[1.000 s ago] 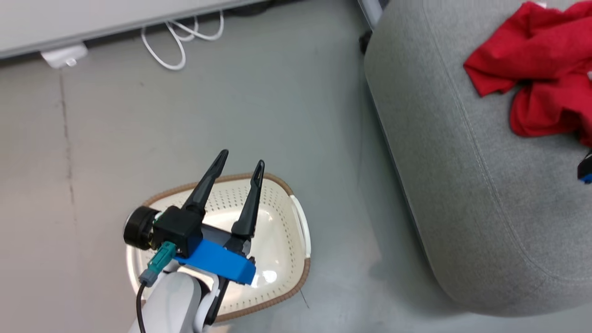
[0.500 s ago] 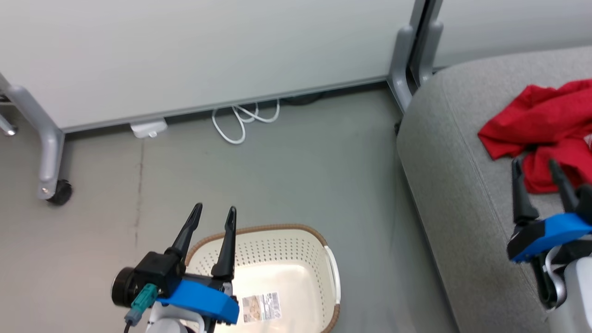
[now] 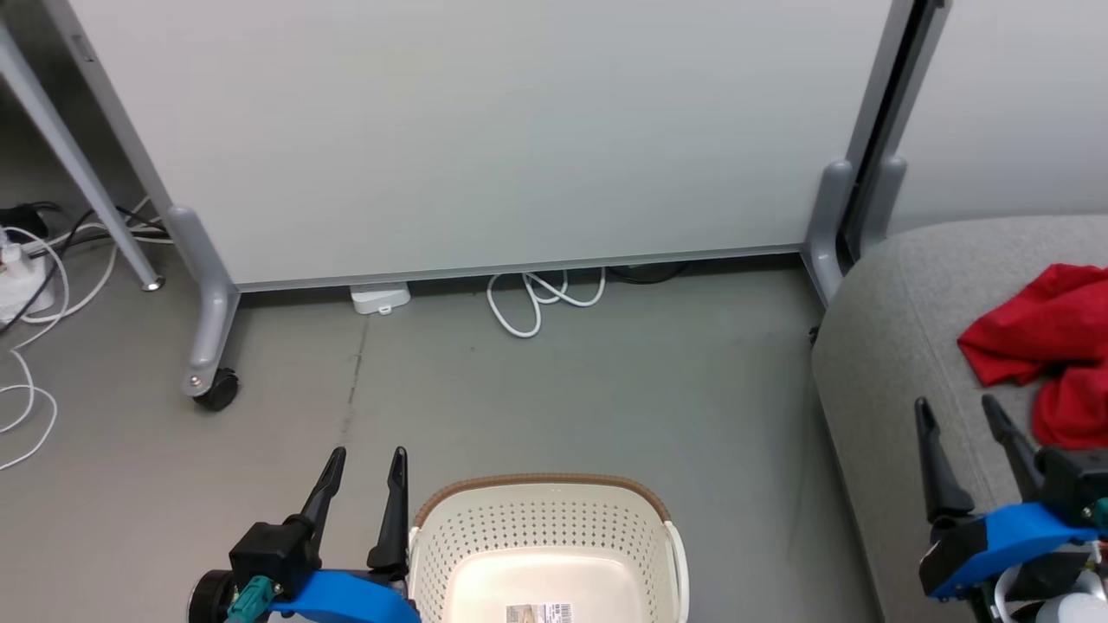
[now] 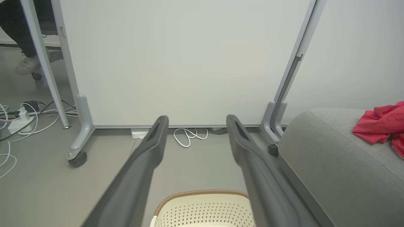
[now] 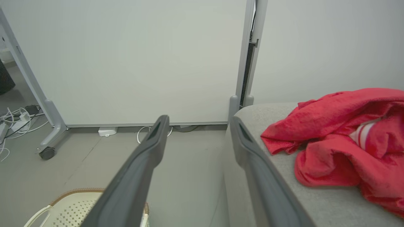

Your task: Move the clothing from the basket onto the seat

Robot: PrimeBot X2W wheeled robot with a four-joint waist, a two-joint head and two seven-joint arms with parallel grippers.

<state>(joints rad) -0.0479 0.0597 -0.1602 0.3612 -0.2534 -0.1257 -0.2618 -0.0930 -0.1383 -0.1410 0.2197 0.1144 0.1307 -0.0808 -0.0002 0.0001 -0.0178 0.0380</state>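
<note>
The red clothing [image 3: 1052, 342] lies crumpled on the light-grey seat [image 3: 883, 363] at the right; white stripes show in a fold of the clothing [image 5: 341, 135] in the right wrist view. The cream basket [image 3: 545, 554] with its brown rim stands on the floor at the bottom centre, holding nothing but a paper label. My left gripper [image 3: 367, 453] is open beside the basket's left edge, nothing between its fingers. My right gripper [image 3: 958, 406] is open above the seat's near part, just short of the clothing and apart from it.
A white wheeled partition [image 3: 485, 138] stands across the back with a caster [image 3: 215, 389] at its left leg. A coiled white cable [image 3: 537, 303] and a small white box [image 3: 379, 298] lie at its base. More cables and a power strip [image 3: 17, 277] lie far left.
The head camera has tilted up, so the whole picture has slid down and the partition now shows. Both grippers have stayed open; the right one has come into view by the seat.
</note>
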